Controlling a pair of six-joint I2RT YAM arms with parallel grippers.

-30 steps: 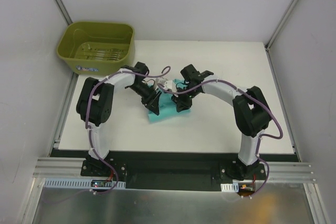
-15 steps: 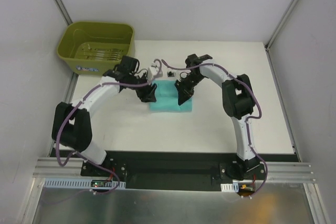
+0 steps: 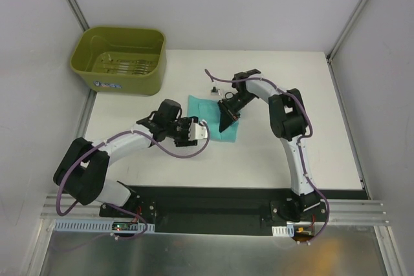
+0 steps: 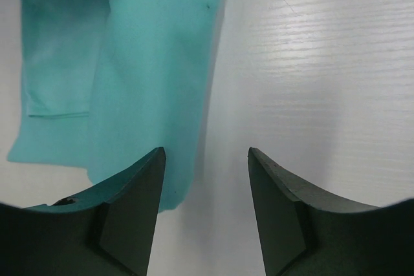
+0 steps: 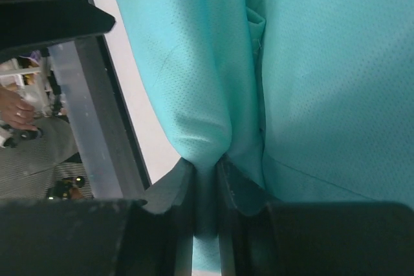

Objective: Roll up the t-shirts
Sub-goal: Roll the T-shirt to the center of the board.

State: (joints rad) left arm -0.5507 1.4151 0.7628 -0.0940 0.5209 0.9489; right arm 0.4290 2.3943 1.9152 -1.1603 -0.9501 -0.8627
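One teal t-shirt (image 3: 204, 109) is all there is to roll. It lies folded into a roughly square, layered patch near the middle of the white table (image 3: 310, 127), well apart from the olive tub (image 3: 119, 63) at the far left corner. The right gripper (image 5: 206, 171) is down on the patch's right side with its jaws closed almost to touching. A thin ridge of cloth is pinched up between them, and the wrist view shows the fabric bunching and creasing into that pinch. The left gripper (image 4: 206, 159) hangs just beside the shirt's near left edge, jaws wide apart, with only the shirt's edge and bare tabletop between them and nothing held. To my eye the cloth is light, thin and limp. Its fine knit should give the pads decent grip, but it has no stiffness at all: lift one point and the rest will sag and the layers slide apart. I'd judge the better hold is along an end edge of the patch, with both grippers near the two corners and each taking all the layers at once, so the edge turns over evenly. A pinch in the top layer alone would likely peel the fold open rather than start a roll.
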